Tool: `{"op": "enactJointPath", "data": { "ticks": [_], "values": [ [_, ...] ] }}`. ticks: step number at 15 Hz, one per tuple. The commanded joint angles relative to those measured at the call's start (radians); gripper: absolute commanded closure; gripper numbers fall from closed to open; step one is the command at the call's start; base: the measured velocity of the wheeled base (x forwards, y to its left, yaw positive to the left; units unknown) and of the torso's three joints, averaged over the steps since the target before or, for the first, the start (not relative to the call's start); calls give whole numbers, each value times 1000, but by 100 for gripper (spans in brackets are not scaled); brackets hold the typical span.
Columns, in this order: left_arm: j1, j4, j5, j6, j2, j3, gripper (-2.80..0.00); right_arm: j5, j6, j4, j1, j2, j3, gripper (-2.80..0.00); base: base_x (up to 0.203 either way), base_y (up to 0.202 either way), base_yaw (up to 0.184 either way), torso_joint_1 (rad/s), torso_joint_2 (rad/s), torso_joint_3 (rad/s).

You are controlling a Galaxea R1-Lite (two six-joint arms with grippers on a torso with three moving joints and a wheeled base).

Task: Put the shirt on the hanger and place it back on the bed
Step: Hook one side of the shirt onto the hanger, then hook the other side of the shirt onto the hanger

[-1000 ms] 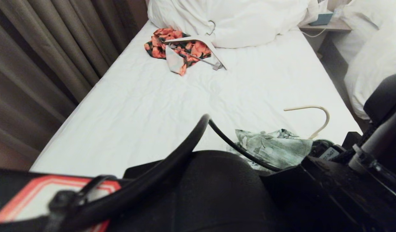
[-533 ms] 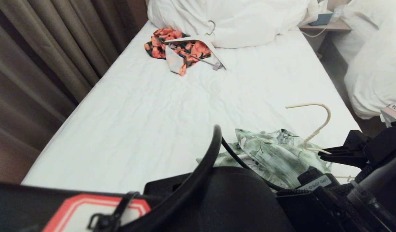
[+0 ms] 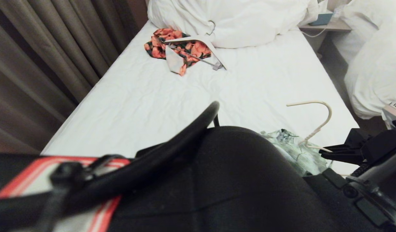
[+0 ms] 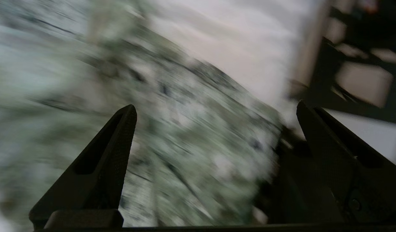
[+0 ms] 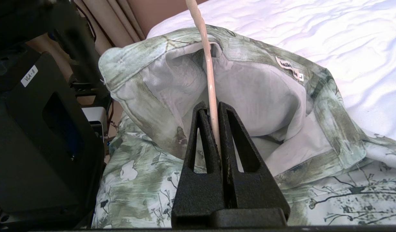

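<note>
The left arm's black bulk [image 3: 223,180] fills the near part of the head view and hides most of the shirt [image 3: 294,149]; only a strip of green pattern shows just beside the hanger [image 3: 317,111]. The hanger's lower frame is covered by the shirt and arm, so only its hook and neck show there. The left gripper [image 4: 214,111] is not visible in the head view. In the left wrist view the shirt is a green-grey smear between the spread fingers [image 4: 114,141], its folds unreadable. The right gripper [image 5: 211,108] is cut off at the frame's edge. The small label inside the shirt's collar [image 5: 290,68] is too small to read.
</note>
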Motion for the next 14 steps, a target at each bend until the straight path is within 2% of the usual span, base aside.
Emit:
{"op": "enactJointPath", "data": {
  "ticks": [1,4,6,9,12,14],
  "values": [
    [10,79,-59,-31,-13,-17,-280,8,-5,2,1,-1,-5,0,0,0,0,0,0,0],
    [27,96,-58,-50,-45,12,-280,8,-5,3,-8,-5,-13,0,0,0,0,0,0,0],
    [28,93,-45,-85,-107,64,-280,8,-5,4,-10,-7,-11,0,0,0,0,0,0,0],
    [29,89,31,-172,-183,142,-280,8,-5,4,-4,-15,-18,0,0,0,0,0,0,0],
    [30,71,47,-191,-257,258,-280,8,-4,26,-13,-30,-52,0,0,0,0,0,0,0],
    [31,22,73,-192,-298,334,-280,8,-5,62,-16,-41,-66,0,0,0,0,0,0,0]
  ]
}}
